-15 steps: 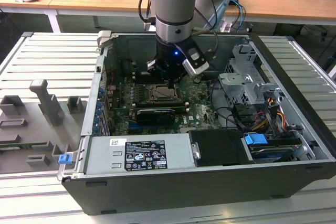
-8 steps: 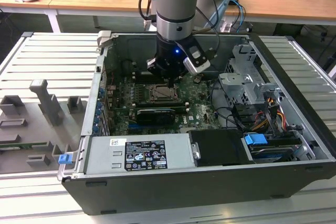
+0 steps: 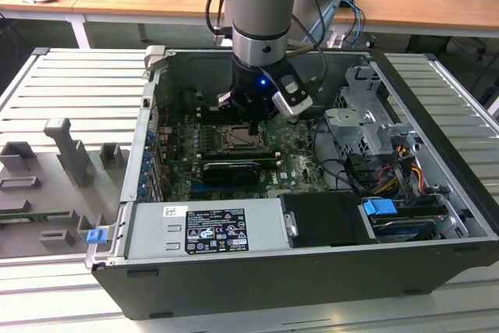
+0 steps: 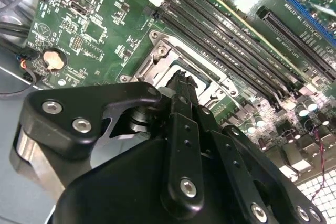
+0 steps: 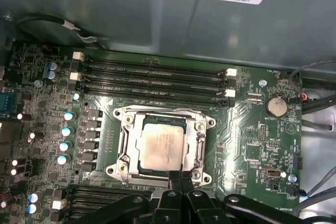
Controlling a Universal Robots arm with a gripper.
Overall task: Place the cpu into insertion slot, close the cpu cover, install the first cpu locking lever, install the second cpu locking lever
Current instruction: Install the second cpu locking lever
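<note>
In the first wrist view the cpu (image 5: 163, 148) lies flat in the insertion slot (image 5: 116, 170), its pale metal face showing. The silver cpu cover (image 5: 127, 135) lies down around it as a frame. My gripper (image 5: 181, 178) is shut, its black fingertips pressed together at the socket's near edge with nothing visible between them. In the second wrist view the gripper (image 4: 181, 80) is in front of the cpu cover (image 4: 160, 56) and hides part of the chip. In the exterior view the gripper (image 3: 253, 125) hangs right over the insertion slot (image 3: 234, 139) inside the open computer case. I cannot make out the locking levers.
Long black memory slots (image 5: 152, 77) run beside the socket, and a row of capacitors (image 5: 65, 129) stands on another side. A coin battery (image 5: 276, 106) sits nearby. A black card (image 3: 230, 169), power supply (image 3: 203, 228) and drive cage (image 3: 366, 118) crowd the case.
</note>
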